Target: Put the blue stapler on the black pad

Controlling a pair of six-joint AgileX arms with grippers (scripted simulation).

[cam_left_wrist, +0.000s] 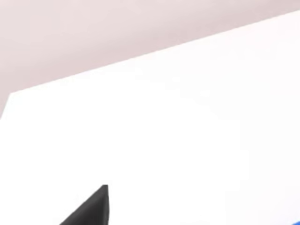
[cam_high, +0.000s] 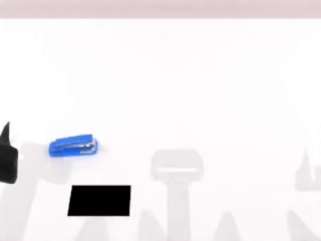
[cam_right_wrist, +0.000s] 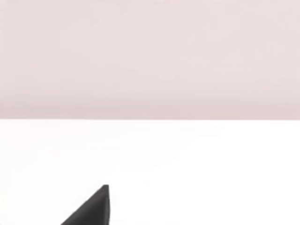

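Observation:
The blue stapler lies flat on the white table at the left, its silvery strip on the side nearer the front edge. The black pad lies flat a short way in front of it, slightly to the right, with nothing on it. My left gripper shows as a dark shape at the table's left edge, to the left of the stapler and apart from it. In the left wrist view only a dark tip of the gripper and a sliver of the blue stapler appear. My right gripper shows only as a dark tip over bare table.
The white table stretches to a pinkish back wall. Faint grey shadows of the arms fall along the front edge and at the far right.

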